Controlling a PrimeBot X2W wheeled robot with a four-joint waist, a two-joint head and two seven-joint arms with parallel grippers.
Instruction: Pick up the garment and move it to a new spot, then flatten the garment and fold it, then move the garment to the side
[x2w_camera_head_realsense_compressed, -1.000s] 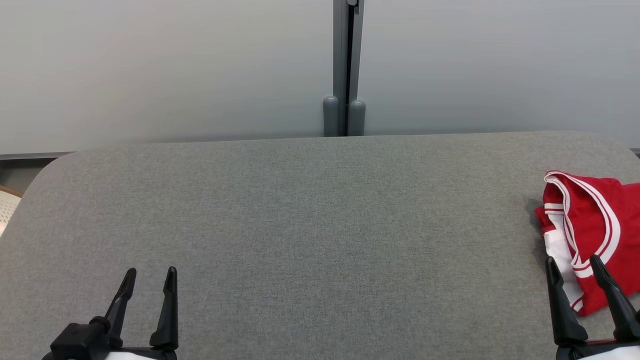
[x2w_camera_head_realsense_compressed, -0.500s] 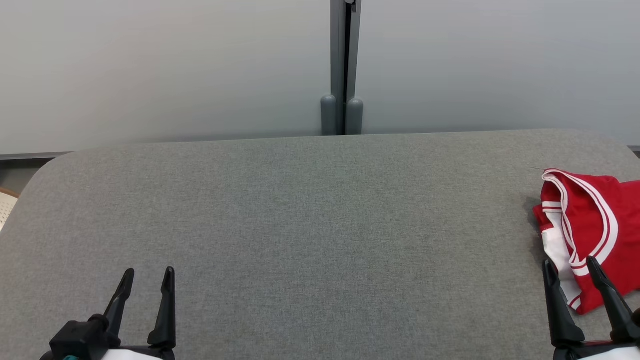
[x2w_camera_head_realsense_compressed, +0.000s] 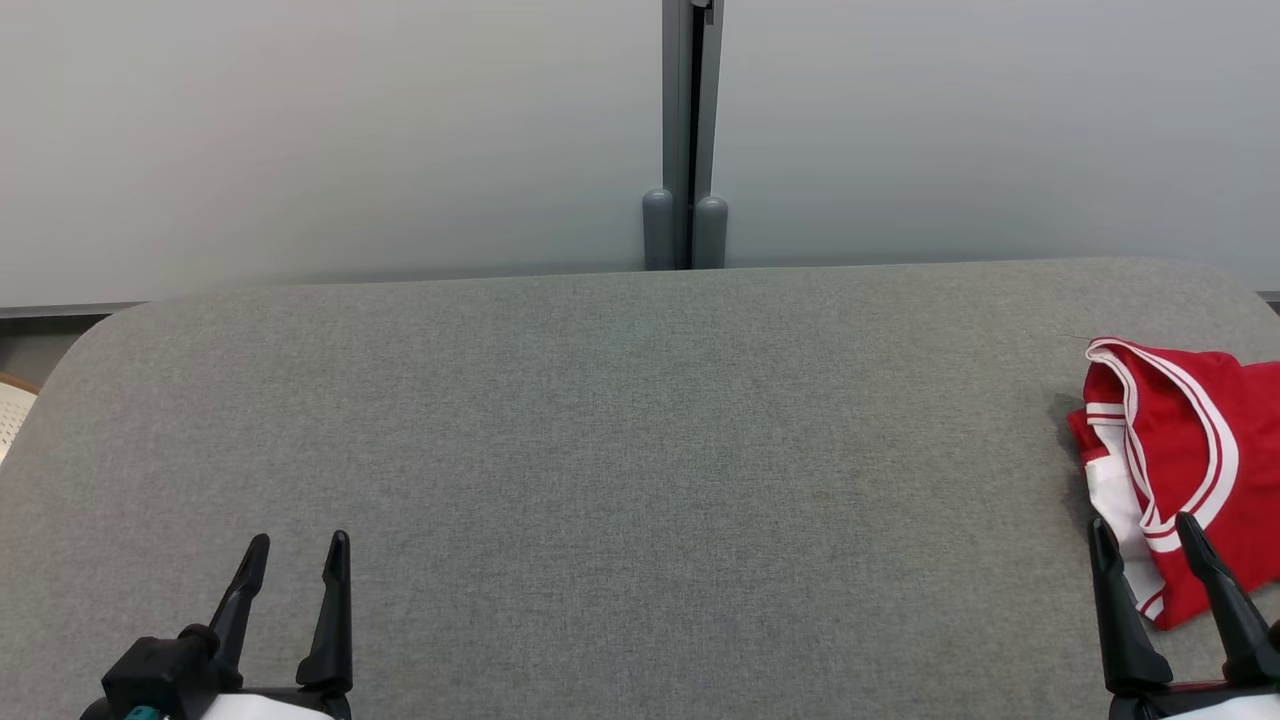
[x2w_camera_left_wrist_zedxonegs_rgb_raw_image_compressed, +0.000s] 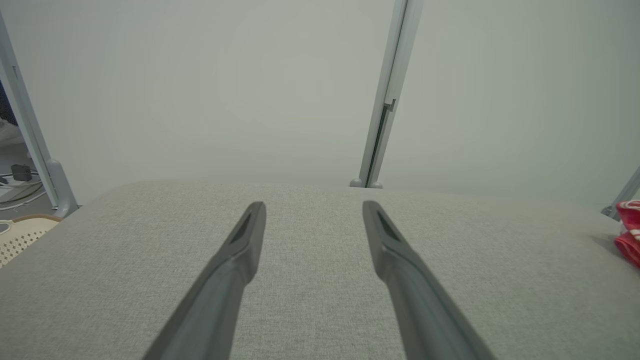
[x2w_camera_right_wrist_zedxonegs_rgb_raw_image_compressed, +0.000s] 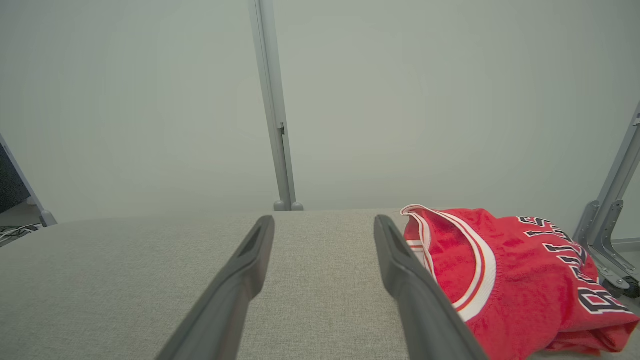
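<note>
Garment (x2w_camera_right_wrist_zedxonegs_rgb_raw_image_compressed: 525, 280): red jersey with white trim, bunched at the right end of the grey table (x2w_camera_head_realsense_compressed: 620, 420).
Right wrist view: black lettering on its front, a part the head view cuts off.
Right gripper (x2w_camera_head_realsense_compressed: 1144, 523): jaws spread, empty; garment just beyond the outer finger, contact unclear.
Left gripper (x2w_camera_head_realsense_compressed: 301, 539): jaws spread, empty, well apart from it.

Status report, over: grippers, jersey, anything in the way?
Left gripper open, empty. Right gripper open, by the jersey, not gripping. Jersey crumpled at right side of table. Nothing blocking.
</note>
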